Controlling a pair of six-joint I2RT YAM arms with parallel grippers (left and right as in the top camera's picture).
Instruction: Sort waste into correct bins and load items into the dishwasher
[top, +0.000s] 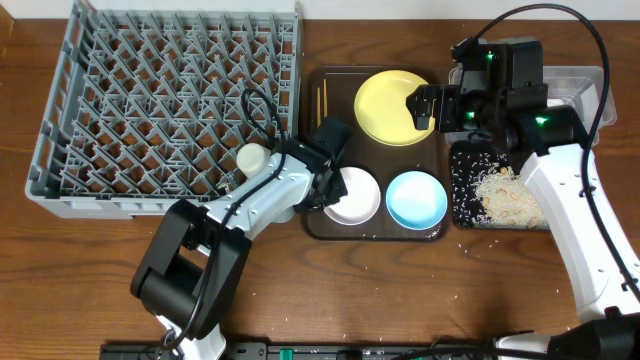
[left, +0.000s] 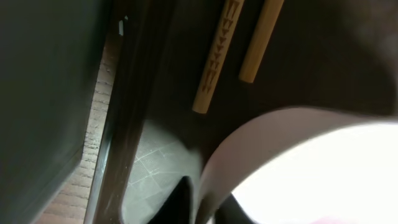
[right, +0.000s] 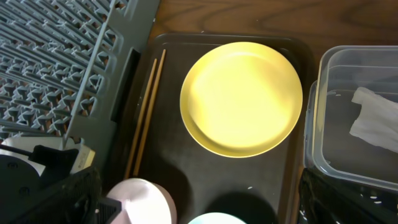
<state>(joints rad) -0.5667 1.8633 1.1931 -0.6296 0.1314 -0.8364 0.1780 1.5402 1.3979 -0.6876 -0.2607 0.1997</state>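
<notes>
**Q:** What lies around you from above?

**Me:** A large grey plastic dish rack with upright pegs sits on the left, with a small white cup at its near right corner. On the flat dark brown tray are a round yellow plate, a pair of thin wooden chopsticks, a round white bowl and a light blue bowl. To the right, a shallow black rectangular tray holds rice-like scraps. My right arm covers part of the clear plastic tub.

**Q:** And from the left wrist?

**Me:** The chopsticks lie beyond the bowl. My left gripper is pinched on its rim, one finger on either side.

**Q:** The right wrist?

**Me:** My right gripper hangs spread wide over the brown tray near the plate, holding nothing. A crumpled white paper napkin lies in the tub.
</notes>
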